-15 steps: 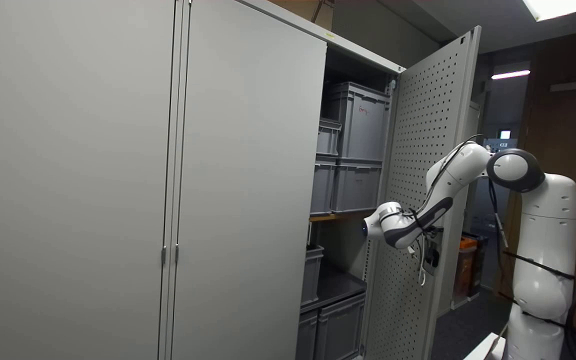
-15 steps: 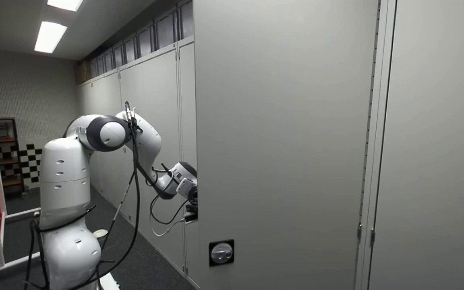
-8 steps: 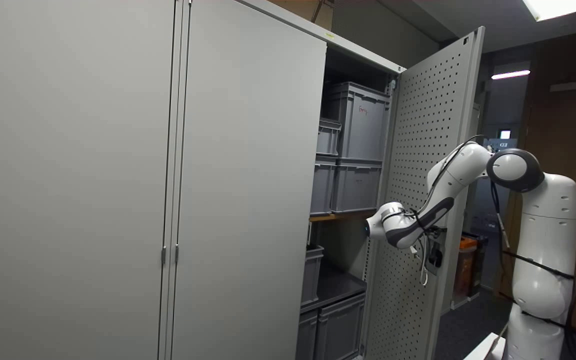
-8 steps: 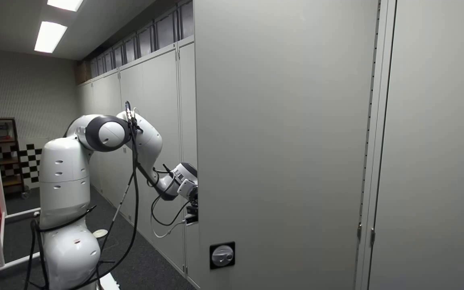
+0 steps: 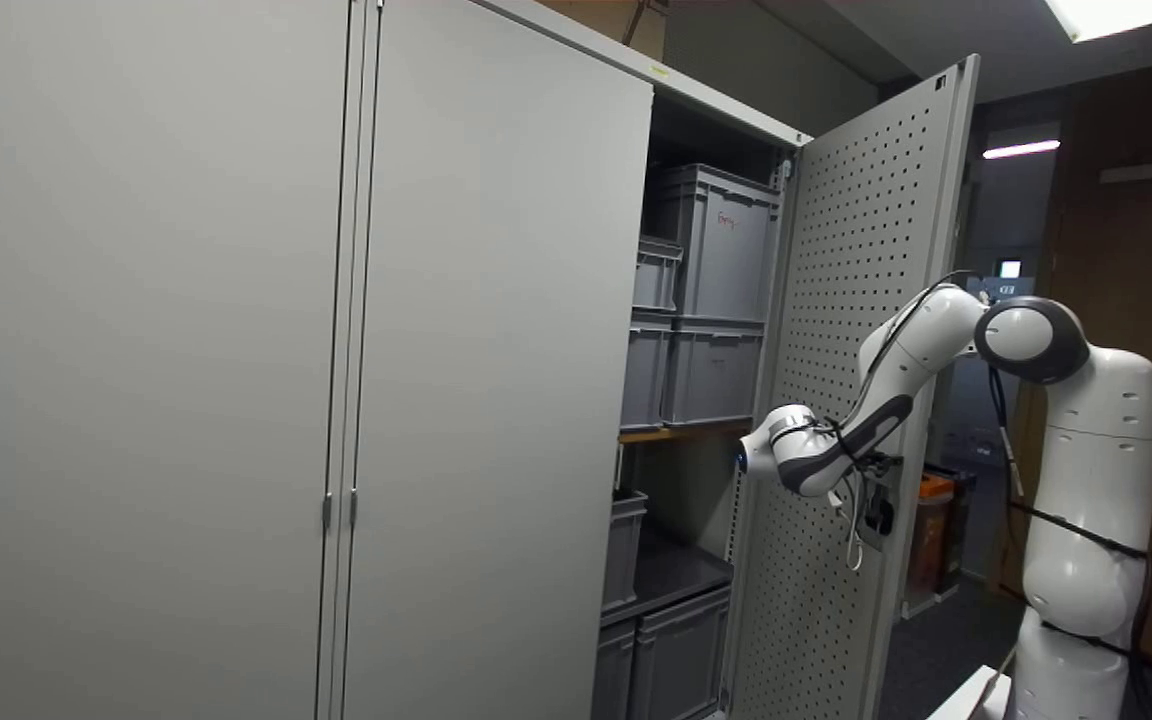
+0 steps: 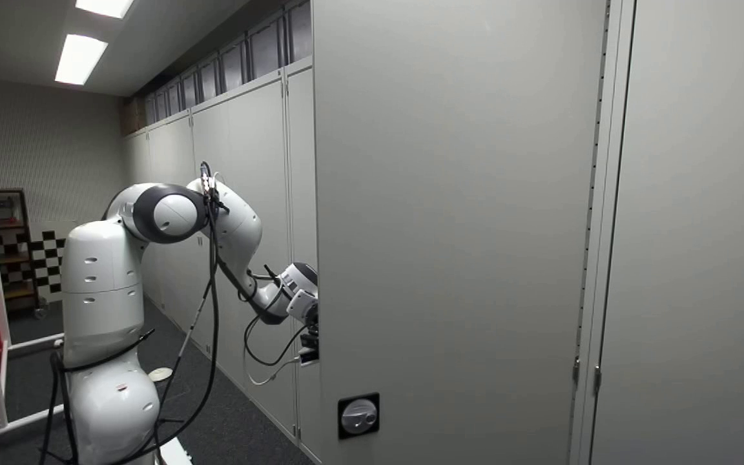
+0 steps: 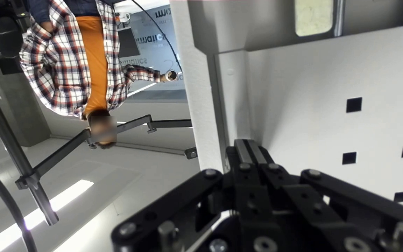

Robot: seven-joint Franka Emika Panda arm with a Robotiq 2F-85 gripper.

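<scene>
In the wrist view my gripper (image 7: 248,140) is shut with nothing between its fingers. Its tips press close to, and seem to touch, the inner face of a pale metal cabinet door (image 7: 303,80) with square holes, just inside the door's raised edge. An exterior view shows the perforated inside of this door (image 5: 851,230), standing wide open, with the arm's wrist (image 5: 796,450) in front of it. From an exterior view only the door's plain outer face (image 6: 462,213) shows, with a round lock handle (image 6: 358,415) low down; the door hides the fingertips there.
Grey bins (image 5: 731,250) stand on the cabinet's shelves behind the opening. Beside them is a closed grey door (image 5: 506,360). A person in a checked shirt (image 7: 66,63) appears upside down in the wrist view. An orange-topped bin (image 5: 934,487) stands beyond the open door.
The door has swung a little further open, its free edge shifting outward toward the robot's base side. My arm's wrist has moved along with it. The gripper has stayed shut.
</scene>
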